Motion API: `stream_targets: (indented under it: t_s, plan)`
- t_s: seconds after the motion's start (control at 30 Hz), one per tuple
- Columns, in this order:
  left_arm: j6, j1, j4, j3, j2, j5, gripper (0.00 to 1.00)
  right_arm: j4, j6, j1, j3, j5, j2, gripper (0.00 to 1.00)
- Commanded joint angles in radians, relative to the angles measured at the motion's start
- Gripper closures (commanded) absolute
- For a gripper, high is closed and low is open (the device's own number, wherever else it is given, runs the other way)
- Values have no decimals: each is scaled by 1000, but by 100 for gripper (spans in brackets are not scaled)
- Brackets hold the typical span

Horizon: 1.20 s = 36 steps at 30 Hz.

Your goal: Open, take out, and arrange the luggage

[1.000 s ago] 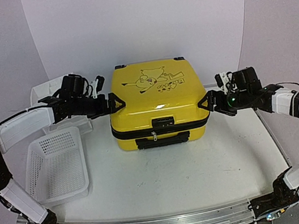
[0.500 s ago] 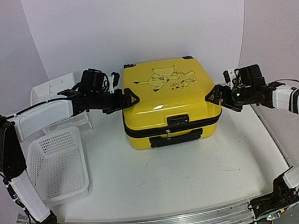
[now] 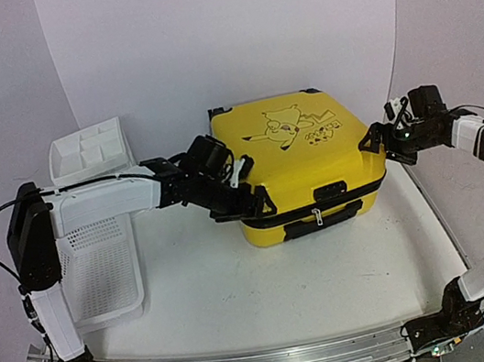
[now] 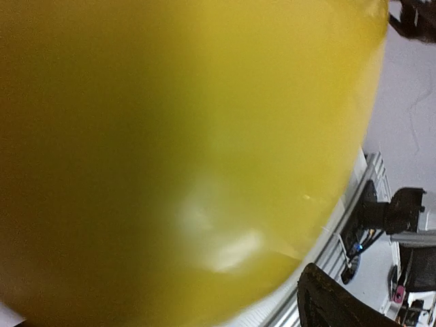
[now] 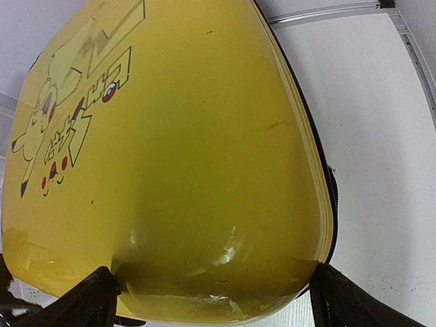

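The left gripper (image 3: 258, 205), fingers spread, presses the near-left corner of the closed luggage (image 3: 299, 157), which lies skewed, right of centre on the table (image 3: 241, 283). Beyond it the right gripper (image 3: 373, 140), spread wide, straddles the near-right corner, so both arms flank it

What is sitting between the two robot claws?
The yellow Pikachu suitcase lies between the left claw and the right claw; the top view shows it best.

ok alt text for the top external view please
A closed yellow Pikachu suitcase lies skewed on a white table, the left gripper at its near-left corner, the right gripper at its right side. A white mesh basket and drawer unit sit at left.
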Motion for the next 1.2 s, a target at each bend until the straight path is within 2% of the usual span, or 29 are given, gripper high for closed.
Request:
stream_targets:
  t_s: [0.0,0.17,0.27,0.33,0.43,0.63,0.8,0.93,1.17]
  plan:
    - [4,-155,220,110,72,206,11,101,-78,57,55,-353,99,2]
    - [27,-182,218,94,24,200,11,66,-45,57,8,-268,2,2]
    - [96,-178,175,48,-74,137,8,-37,1,57,3,-69,-73,2]
    - [163,-163,91,46,-132,85,6,-91,16,55,14,86,-107,2]
    - [211,-109,-4,56,-205,22,6,-127,20,42,87,175,-90,2]
    - [154,73,-14,-5,-301,-72,1,-140,59,25,334,98,127,2]
    - [112,147,58,-1,-230,-7,1,-118,151,22,545,-9,360,2]
    - [49,179,205,-29,-171,109,2,-42,204,22,609,-85,468,2]
    - [0,161,223,-53,-82,135,8,-40,88,22,630,-263,536,7]
